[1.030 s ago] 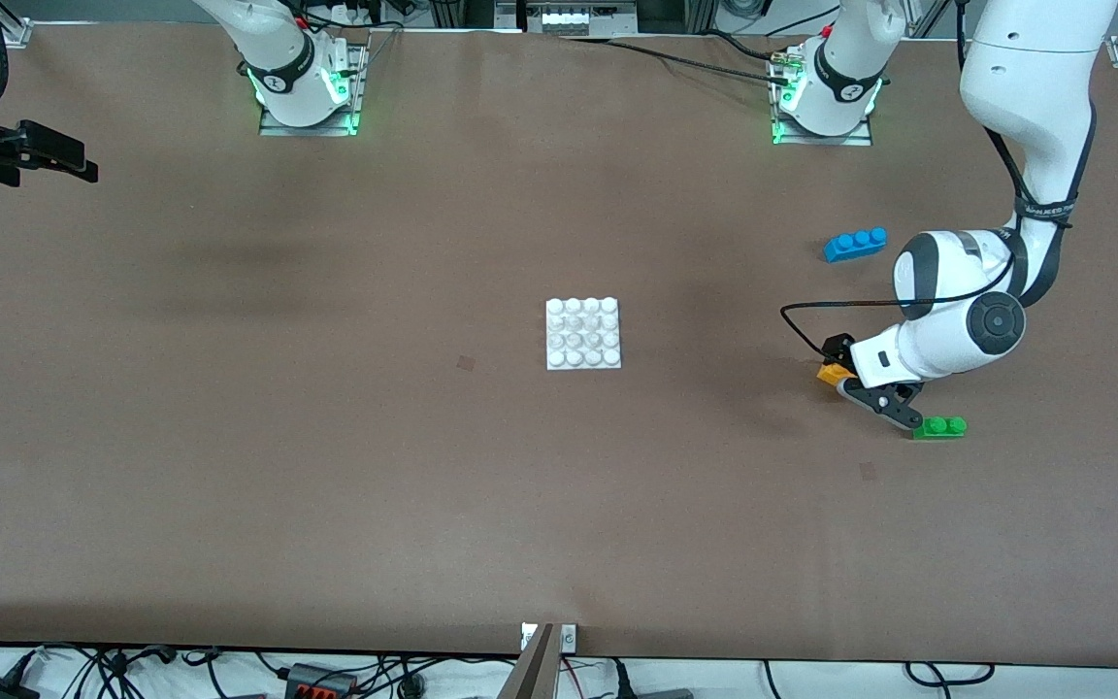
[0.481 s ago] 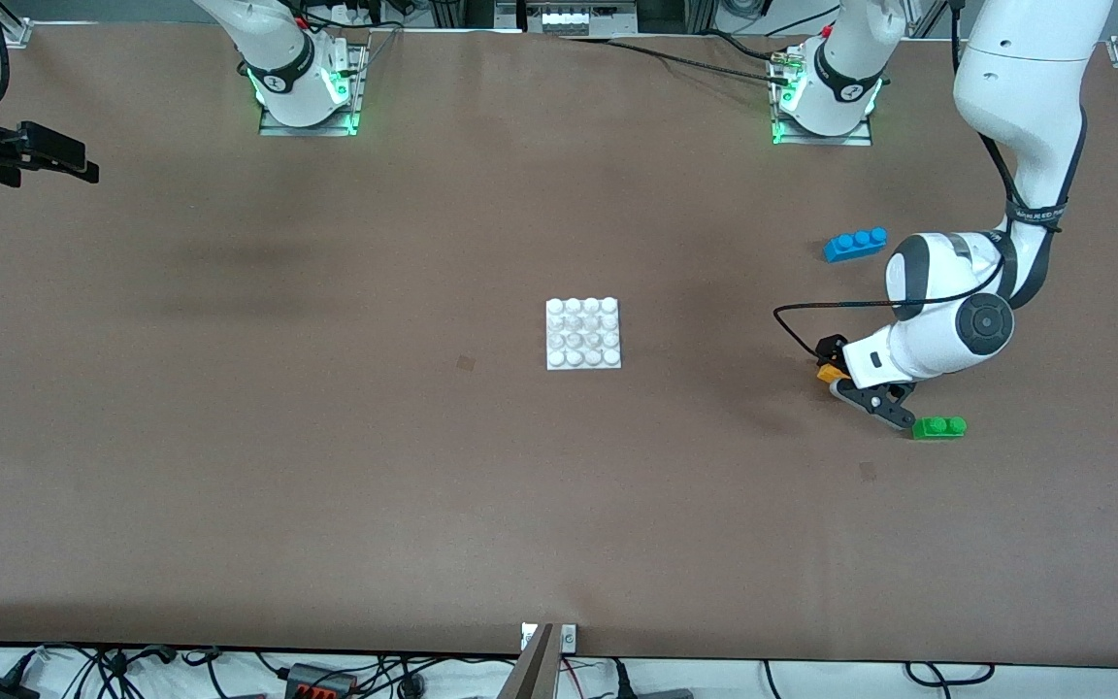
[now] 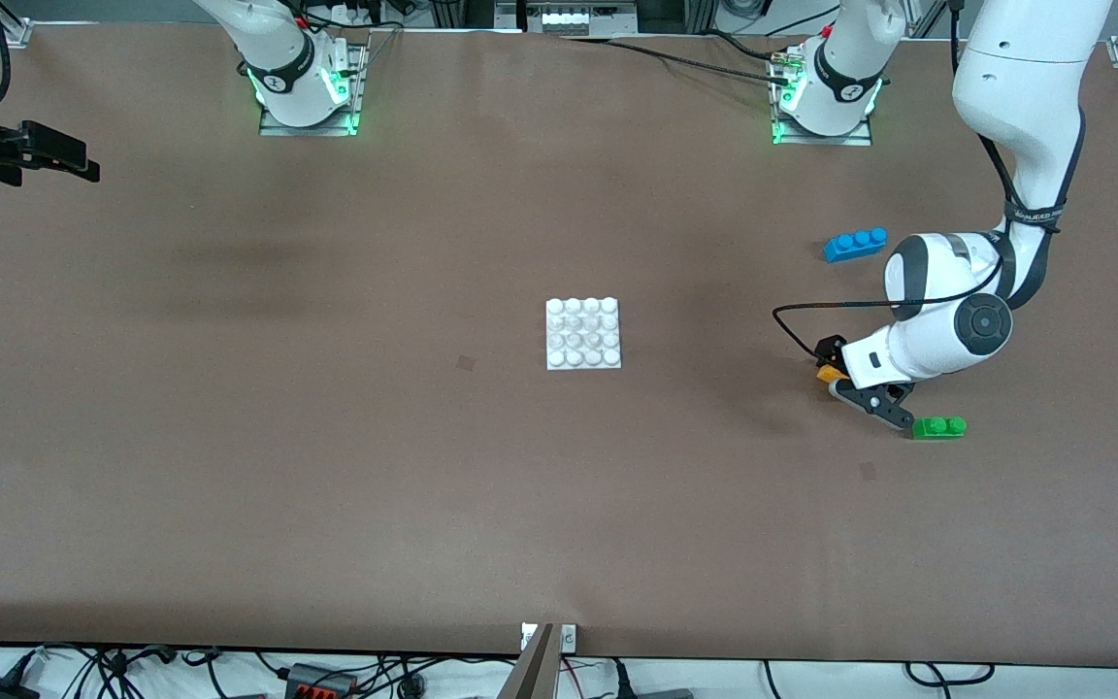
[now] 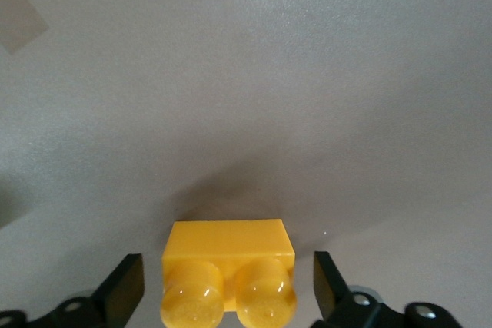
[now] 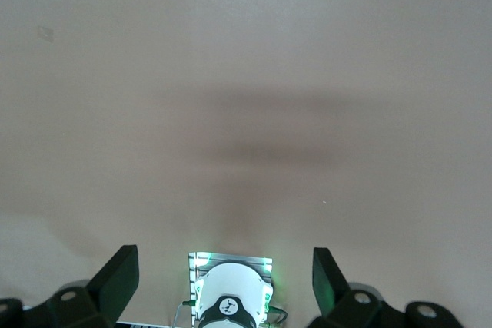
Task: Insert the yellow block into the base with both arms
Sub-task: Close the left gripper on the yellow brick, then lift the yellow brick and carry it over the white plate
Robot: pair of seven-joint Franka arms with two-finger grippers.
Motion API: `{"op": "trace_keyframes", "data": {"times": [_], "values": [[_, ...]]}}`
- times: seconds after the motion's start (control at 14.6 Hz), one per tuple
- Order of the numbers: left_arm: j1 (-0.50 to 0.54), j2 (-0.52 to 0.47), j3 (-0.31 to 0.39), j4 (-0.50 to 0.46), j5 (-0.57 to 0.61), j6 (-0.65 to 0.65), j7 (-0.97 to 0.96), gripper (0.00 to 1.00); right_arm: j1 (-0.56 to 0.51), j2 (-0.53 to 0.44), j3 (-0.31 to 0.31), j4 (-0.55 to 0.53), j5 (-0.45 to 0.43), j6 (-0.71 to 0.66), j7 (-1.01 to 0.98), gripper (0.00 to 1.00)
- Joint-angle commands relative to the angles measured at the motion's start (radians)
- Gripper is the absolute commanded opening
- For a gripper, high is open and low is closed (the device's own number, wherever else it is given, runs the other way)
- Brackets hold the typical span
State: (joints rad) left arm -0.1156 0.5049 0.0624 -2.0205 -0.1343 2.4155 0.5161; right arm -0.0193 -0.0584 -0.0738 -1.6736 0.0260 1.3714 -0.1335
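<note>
Plain brown table filled the front view, cables and gear along its edges, both arm bases mounted at the edge farthest from the front camera. The base, white and studded, sat flat near the middle of the table and serves as the landmark here. The yellow block lay on the table well apart from the base, toward the left arm's end and slightly nearer the front camera than the base. Left gripper was down at the block; in the left wrist view the fingers stood apart, one on each side of the yellow block, gaps visible both sides, not touching it, studs facing the camera. Green brick lay farther from the base than the block, nearer the front camera, just beside the lower finger of the left gripper. Blue brick lay toward the left arm's end too, farther from the front camera than the base, apart from the gripper. Table between block and base was bare. Right gripper waited high over the right arm's end of the table, well apart from the base, fingers spread and holding nothing, its wrist view showing the right arm's base mount below.
</note>
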Motion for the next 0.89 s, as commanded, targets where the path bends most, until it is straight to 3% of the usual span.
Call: {"op": "trace_keyframes", "data": {"times": [0.0, 0.55, 0.82], "values": [[-0.001, -0.002, -0.001, -0.009, -0.028, 0.019, 0.004, 0.82, 0.007, 0.005, -0.003, 0.014, 0.008, -0.023, -0.008, 1.0], [-0.003, -0.011, -0.003, -0.006, -0.028, 0.002, 0.004, 0.63, 0.004, 0.006, -0.003, 0.017, 0.011, -0.018, -0.008, 1.0], [-0.006, -0.046, -0.01, 0.002, -0.028, -0.071, -0.013, 0.59, 0.005, 0.012, -0.003, 0.018, 0.017, -0.02, -0.005, 1.0]]}}
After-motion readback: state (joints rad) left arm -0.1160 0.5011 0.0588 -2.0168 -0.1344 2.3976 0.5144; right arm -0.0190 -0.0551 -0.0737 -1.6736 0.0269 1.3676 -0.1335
